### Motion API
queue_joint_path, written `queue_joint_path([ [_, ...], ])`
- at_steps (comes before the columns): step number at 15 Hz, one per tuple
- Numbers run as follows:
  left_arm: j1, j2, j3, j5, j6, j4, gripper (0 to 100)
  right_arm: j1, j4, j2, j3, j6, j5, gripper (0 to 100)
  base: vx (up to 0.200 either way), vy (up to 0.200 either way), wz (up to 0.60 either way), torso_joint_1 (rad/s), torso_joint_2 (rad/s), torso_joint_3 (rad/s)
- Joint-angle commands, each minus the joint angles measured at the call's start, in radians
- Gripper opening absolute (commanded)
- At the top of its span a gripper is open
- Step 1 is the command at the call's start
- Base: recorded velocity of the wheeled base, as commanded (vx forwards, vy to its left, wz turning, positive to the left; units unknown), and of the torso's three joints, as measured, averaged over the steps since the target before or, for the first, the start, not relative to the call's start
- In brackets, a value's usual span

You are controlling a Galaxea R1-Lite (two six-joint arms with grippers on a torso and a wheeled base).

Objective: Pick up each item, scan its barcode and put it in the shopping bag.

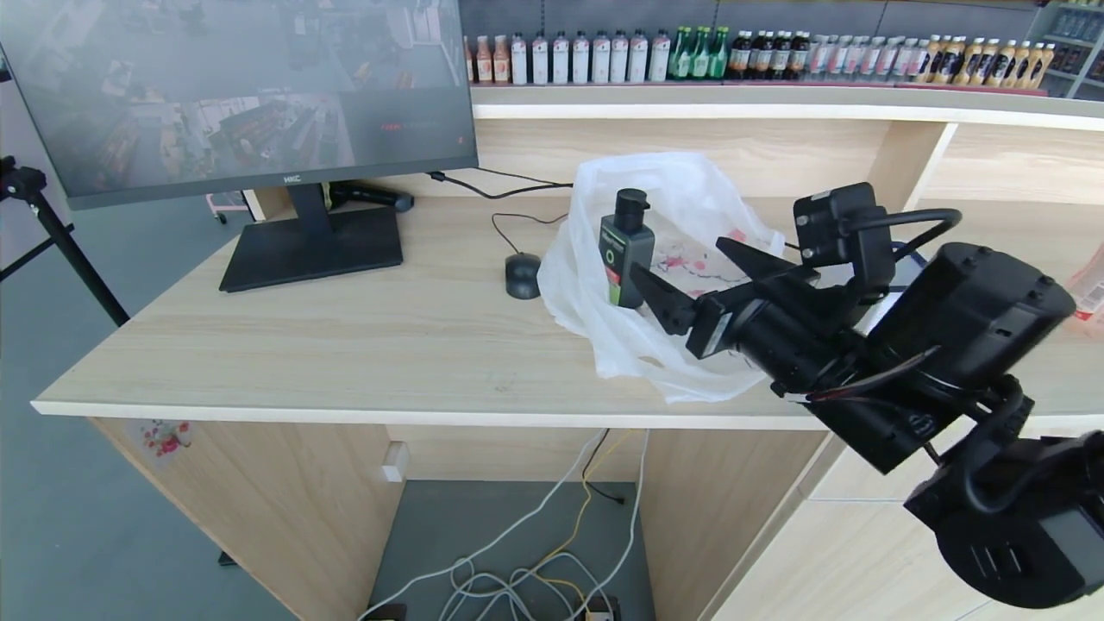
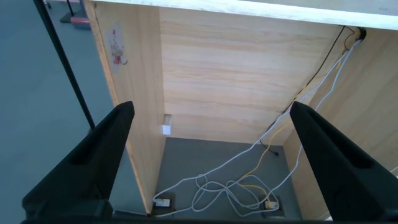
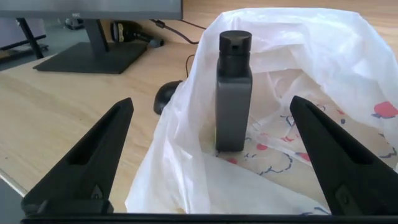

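Bottle: the dark pump bottle (image 1: pixel 625 254) stands upright inside the white shopping bag (image 1: pixel 642 358), which sits open on the wooden counter (image 1: pixel 345 336).
Right tool: your right gripper (image 1: pixel 677 254) hovers just in front of the bag's mouth. Its jaws are spread wide and hold nothing, with the bottle between and beyond them and not touching them.
Left tool: your left gripper (image 2: pixel 211 106) hangs low beside the counter, jaws apart and empty. It faces the counter's underside and the cables (image 2: pixel 230 186) on the floor.
Done so far: judging by where it stands, this bottle is already bagged. You can't tell from here whether it was scanned.
Left to do: a red-and-white packet (image 1: pixel 1088 289) shows partly at the counter's right edge. It may be another item to handle, but too little of it shows for you to be sure.
Scanner: a black handheld device (image 1: pixel 371 197) lies behind the stand of the monitor (image 1: pixel 241 86). It could be the scanner, though you can't confirm that.
Other: a mouse (image 1: pixel 522 274) sits just beside the bag on the monitor side.
Progress judgement: at least one item is through, and you probably need the right arm clear of the bag before the next pick.
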Motion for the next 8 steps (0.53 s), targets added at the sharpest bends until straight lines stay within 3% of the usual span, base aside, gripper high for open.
queue_joint_path([
  [1,0.0,0.0,0.0,0.001,0.001,0.0,100,0.006,-0.063,-0.037,0.089,-0.008,-0.003,100,0.0,0.0,0.0,0.0,0.0,0.0],
  [5,0.0,0.0,0.0,0.001,0.002,0.0,100,0.012,-0.225,-0.047,0.176,-0.039,0.003,100,0.0,0.0,0.0,0.0,0.0,0.0],
  [8,0.0,0.0,0.0,0.001,-0.002,0.0,100,0.014,-0.241,-0.073,0.214,-0.044,0.002,100,0.0,0.0,0.0,0.0,0.0,0.0],
])
